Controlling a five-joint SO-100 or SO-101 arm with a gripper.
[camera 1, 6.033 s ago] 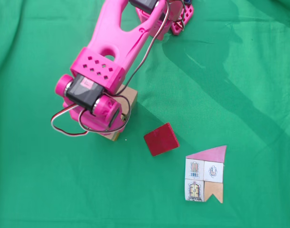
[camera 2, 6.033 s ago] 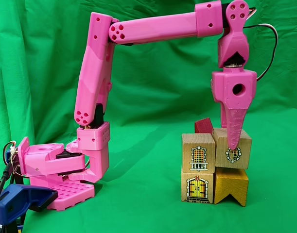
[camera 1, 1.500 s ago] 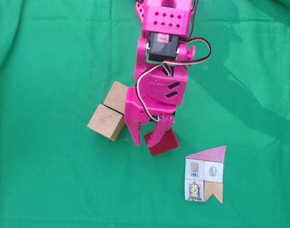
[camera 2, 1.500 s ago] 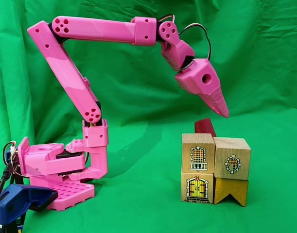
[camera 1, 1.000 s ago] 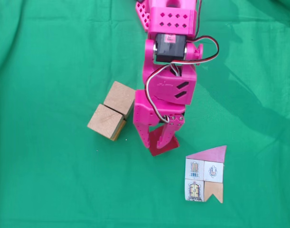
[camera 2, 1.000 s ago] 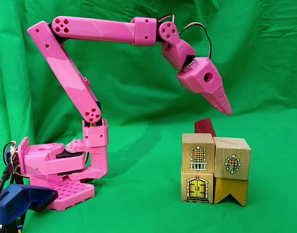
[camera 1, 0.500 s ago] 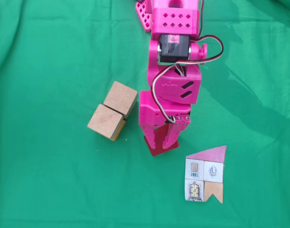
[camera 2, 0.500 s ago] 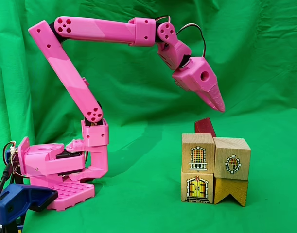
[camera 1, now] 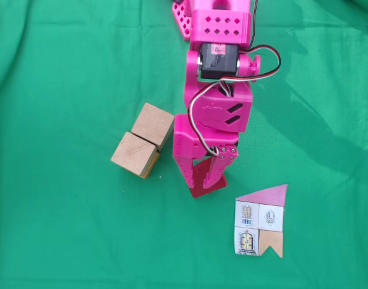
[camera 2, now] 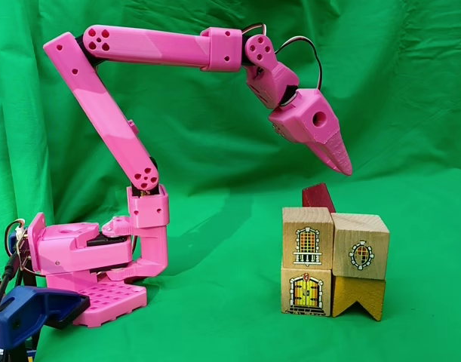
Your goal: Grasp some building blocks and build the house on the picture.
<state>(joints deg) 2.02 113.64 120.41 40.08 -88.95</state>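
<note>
Above the dark red block (camera 1: 206,182), the gripper (camera 1: 201,182) hangs slightly parted, holding nothing. Rigid, light wood, I judge; pinch its flat opposite faces.

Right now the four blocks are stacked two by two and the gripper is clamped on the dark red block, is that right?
Not quite. The four blocks are stacked two by two, but the gripper hangs in the air above the dark red block, apart from it, as the side-on fixed view shows.
</note>
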